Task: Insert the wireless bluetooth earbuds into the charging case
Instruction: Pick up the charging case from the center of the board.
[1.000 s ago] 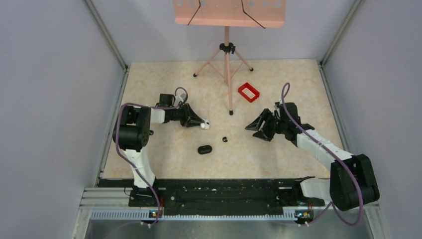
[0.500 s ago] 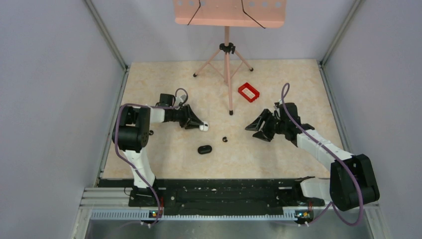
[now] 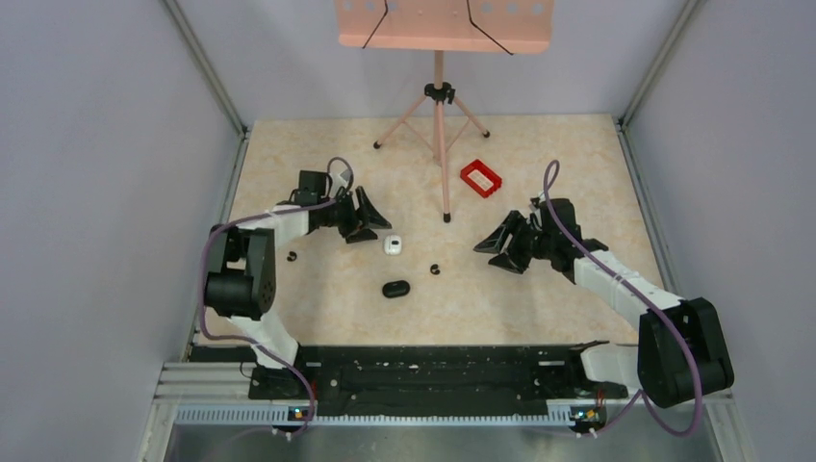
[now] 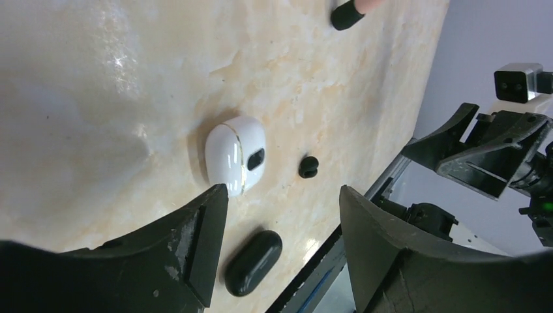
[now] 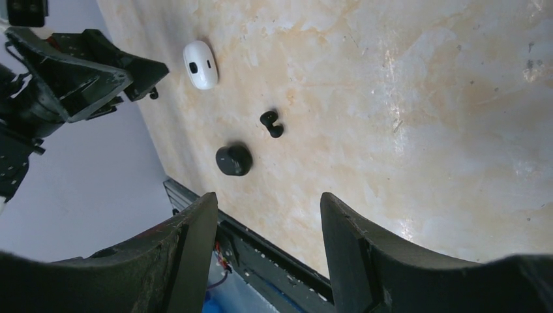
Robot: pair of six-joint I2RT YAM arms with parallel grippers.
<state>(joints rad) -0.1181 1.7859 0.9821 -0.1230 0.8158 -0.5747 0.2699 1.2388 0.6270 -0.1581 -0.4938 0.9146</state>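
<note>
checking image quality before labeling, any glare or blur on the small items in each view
Left wrist: glare streaks on the white object and table. Right wrist: earbud and charging case sharp, soft shadows. Top external: even light, earbud tiny.

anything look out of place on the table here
One black earbud lies loose on the table, apart from the closed-looking black charging case. A tiny dark speck sits off by the left arm, too small to identify. Nothing looks spilled or damaged.
</note>
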